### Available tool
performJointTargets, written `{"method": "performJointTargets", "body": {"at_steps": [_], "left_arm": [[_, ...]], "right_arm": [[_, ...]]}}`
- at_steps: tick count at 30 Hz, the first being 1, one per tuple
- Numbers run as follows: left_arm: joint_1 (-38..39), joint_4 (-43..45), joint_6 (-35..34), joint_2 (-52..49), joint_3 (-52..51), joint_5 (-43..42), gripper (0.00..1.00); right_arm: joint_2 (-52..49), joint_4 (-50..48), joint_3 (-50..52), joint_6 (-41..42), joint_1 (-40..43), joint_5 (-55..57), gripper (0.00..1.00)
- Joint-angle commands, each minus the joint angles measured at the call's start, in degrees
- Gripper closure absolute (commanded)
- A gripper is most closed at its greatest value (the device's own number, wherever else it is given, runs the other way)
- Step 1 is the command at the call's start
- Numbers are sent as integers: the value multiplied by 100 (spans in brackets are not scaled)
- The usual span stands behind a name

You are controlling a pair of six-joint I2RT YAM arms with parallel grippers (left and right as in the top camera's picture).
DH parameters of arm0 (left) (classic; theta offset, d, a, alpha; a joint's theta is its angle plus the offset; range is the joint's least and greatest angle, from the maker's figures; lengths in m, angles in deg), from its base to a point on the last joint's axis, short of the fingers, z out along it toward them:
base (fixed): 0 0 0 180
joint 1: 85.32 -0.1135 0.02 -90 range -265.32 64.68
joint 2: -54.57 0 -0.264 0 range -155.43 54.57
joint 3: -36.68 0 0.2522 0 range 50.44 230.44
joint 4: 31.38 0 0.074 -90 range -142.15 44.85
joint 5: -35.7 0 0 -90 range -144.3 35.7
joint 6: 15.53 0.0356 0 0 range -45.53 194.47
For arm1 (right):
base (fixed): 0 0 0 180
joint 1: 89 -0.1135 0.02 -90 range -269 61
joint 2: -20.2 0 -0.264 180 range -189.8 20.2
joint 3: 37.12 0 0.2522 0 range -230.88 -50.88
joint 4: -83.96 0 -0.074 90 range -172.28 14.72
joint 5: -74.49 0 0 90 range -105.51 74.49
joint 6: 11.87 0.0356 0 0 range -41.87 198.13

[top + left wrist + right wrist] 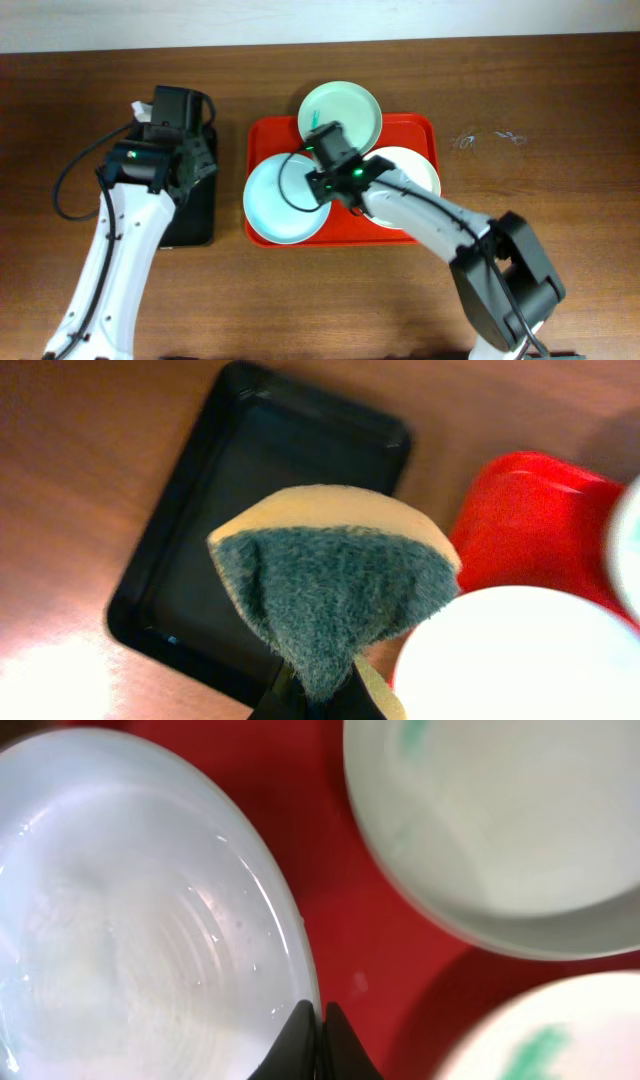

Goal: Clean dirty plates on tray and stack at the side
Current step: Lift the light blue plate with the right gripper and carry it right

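Sponge (335, 595) sits clamped in the left hand (318, 688) over the black tray (200, 490), left of the red tray (340, 920), ready for wiping. Right hand (317, 1040) pinches the rim of the clean-looking plate (130, 920) at the red tray's left end, likely to lift it out; two smeared plates (500, 810) wait.

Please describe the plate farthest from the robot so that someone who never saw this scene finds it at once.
On the wooden table, look at the red tray in the middle, which carries three plates. The far plate lies at the tray's far rim and reaches out past it. It bears a teal smear near its left edge, and unlike its two whiter neighbours it is mint green.
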Motion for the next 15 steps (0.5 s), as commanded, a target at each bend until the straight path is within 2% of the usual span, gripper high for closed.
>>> {"method": "performJointTargets", "body": {"at_steps": [1, 2, 4, 6, 11, 15], "left_arm": [[-337, -17, -33, -181, -157, 181, 100], [-413, -17, -33, -229, -157, 179, 100], [-501, -20, -33, -289, -157, 166, 100], [-538, -11, -33, -326, -160, 164, 100], [-535, 42, -33, -367, -160, 164, 100], [-535, 44, -33, -367, -160, 164, 100]], "right_arm": [[243, 341, -573, -778, -737, 3025, 96], [243, 382, -675, -1036, -973, 4057, 96], [243, 306, -745, -1628, -1257, 5239, 96], [243, -59, -745, -2693, -1543, 6459, 96], [243, -684, -745, -4533, -1755, 7759, 96], [243, -822, -745, -5097, -1755, 8111, 96]]}}
